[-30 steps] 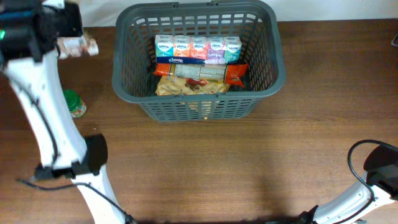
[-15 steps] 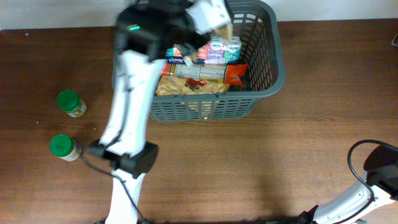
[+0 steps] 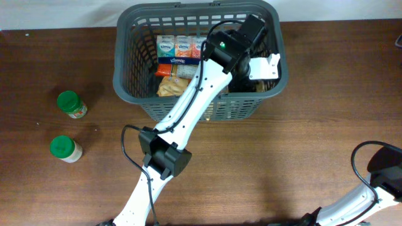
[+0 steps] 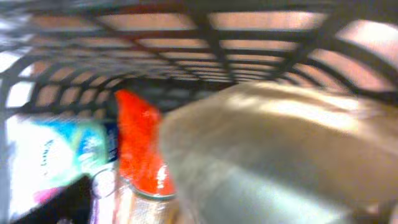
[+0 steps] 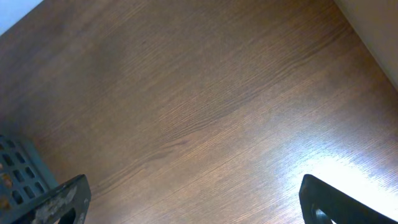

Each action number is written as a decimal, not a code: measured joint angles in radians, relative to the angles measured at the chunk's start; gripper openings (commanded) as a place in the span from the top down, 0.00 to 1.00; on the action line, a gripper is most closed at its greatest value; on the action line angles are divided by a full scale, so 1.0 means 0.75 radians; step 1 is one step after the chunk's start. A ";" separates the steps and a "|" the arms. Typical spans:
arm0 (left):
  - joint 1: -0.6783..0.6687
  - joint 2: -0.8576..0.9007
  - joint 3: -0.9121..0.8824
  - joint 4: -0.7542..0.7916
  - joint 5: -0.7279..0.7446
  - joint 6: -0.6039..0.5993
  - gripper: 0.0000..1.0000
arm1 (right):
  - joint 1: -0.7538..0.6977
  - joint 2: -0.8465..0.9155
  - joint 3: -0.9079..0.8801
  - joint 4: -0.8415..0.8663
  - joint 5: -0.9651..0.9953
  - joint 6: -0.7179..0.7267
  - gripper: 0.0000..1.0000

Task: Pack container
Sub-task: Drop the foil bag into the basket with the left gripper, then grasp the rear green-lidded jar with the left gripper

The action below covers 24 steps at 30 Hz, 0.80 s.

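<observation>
The container [image 3: 129,75] is a dark grey slotted basket at the top middle of the table. It holds a row of tissue packs [image 3: 182,45], a red-ended packet [image 4: 140,149] and a yellowish bag [image 3: 168,86]. My left gripper [image 3: 259,70] is down inside the right end of the container. Its wrist view is blurred: the lattice wall [image 4: 186,68] lies ahead and a large silvery-grey shape [image 4: 280,155] fills the right. One dark finger [image 4: 62,204] shows far out at the lower left, apart from that shape. My right gripper [image 5: 196,199] hangs open over bare wood.
Two green-lidded jars [image 3: 71,103] [image 3: 65,149] stand on the table's left side. The left arm comes in from the front, left of the middle. The right arm [image 3: 380,179] and its cable are at the bottom right corner. The container's corner [image 5: 15,168] shows in the right wrist view.
My left arm swung from the far left of the table, carrying a pale wrapped pack, over and down into the container's right end. The right arm has not moved.
</observation>
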 measured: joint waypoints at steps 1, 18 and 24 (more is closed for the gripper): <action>-0.001 -0.002 0.000 0.019 -0.042 -0.039 0.01 | 0.000 0.000 0.000 0.000 0.000 -0.002 0.01; 1.239 -0.788 -0.010 -0.294 -0.096 -0.999 0.01 | 0.000 0.000 0.000 0.001 0.000 -0.001 0.01; 1.440 -0.410 -0.469 -0.269 -0.007 -1.020 0.01 | 0.000 0.000 0.000 0.000 0.000 -0.002 0.01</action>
